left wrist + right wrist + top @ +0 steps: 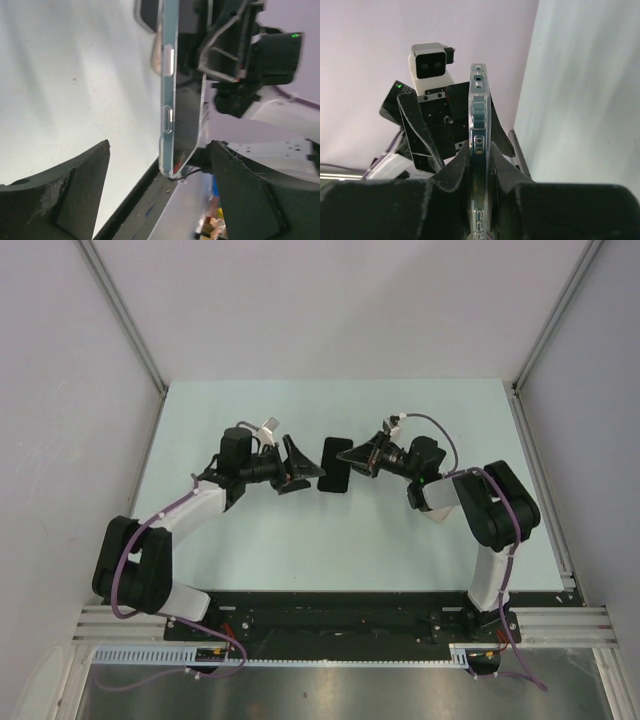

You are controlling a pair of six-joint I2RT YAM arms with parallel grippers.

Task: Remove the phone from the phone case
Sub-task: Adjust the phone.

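**Right gripper clamps cased phone; left gripper gapes beside it**

The right gripper (479, 175) has its two black fingers (452, 175) pressed tight against both broad faces of the dark rectangular phone in its clear plastic case (479, 115). From that wrist the phone shows edge-on, running straight ahead out of the grip, with the case's side buttons in sight.

Just beyond the phone's far end stands the left gripper (305, 468), spread wide and holding nothing. From its own wrist, its two black fingers (65, 200) sit well to either side of the case's thin edge (167, 100), touching neither face.

From overhead, the phone (335, 465) lies between the two grippers with its broad dark face turned up, the right gripper (352, 462) on its right side. Below them is the pale green table top (400, 540). The phone is held clear of the table.
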